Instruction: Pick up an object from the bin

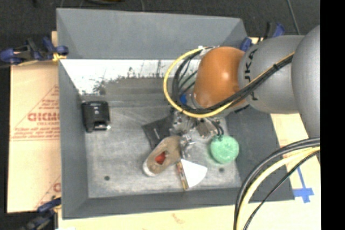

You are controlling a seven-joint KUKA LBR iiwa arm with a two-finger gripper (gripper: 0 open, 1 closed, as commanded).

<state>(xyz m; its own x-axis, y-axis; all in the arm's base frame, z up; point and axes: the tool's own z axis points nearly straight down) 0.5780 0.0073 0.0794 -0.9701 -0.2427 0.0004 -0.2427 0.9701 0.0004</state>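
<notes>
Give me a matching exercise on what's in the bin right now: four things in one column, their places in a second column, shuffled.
Things
1. black box
2. green ball
3. white wedge
4. tan oval piece with a red spot

Places in the bin
A. middle of the floor
B. alone, by the view's left wall
C. closest to the view's lower wall
D. towards the view's right wall

Pairs: 1-B, 2-D, 3-C, 4-A
</notes>
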